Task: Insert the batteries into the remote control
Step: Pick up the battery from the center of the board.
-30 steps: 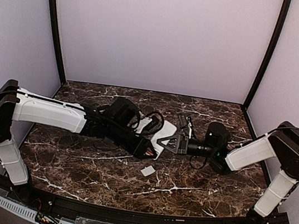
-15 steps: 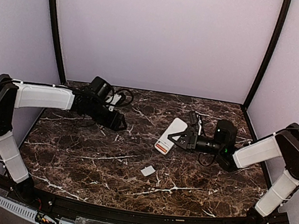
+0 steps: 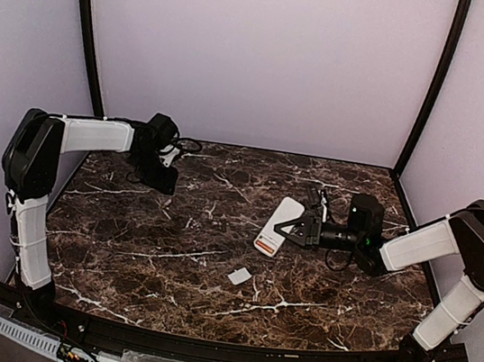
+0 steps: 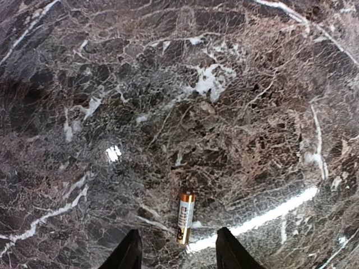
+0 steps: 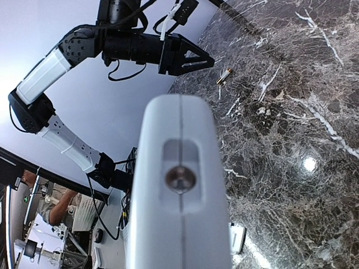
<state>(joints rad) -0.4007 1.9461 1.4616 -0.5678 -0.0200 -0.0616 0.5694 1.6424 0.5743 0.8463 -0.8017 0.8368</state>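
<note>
Your left claw (image 4: 178, 256) is released, its fingers spread low over the marble table (image 4: 84, 84). One orange battery (image 4: 185, 217) lies flat there, its near end just inside the gap between the tips and touching neither finger. Well apart to the right, your right claw (image 3: 296, 230) is clenched on the middle of the white remote control (image 3: 276, 225) — one end points toward the bases. A small flat white square piece (image 3: 239, 276) lies nearer the bases, apart from both claws.

One remote control (image 3: 282, 219), one loose battery (image 4: 185, 216), one white square piece (image 3: 240, 275).
</note>
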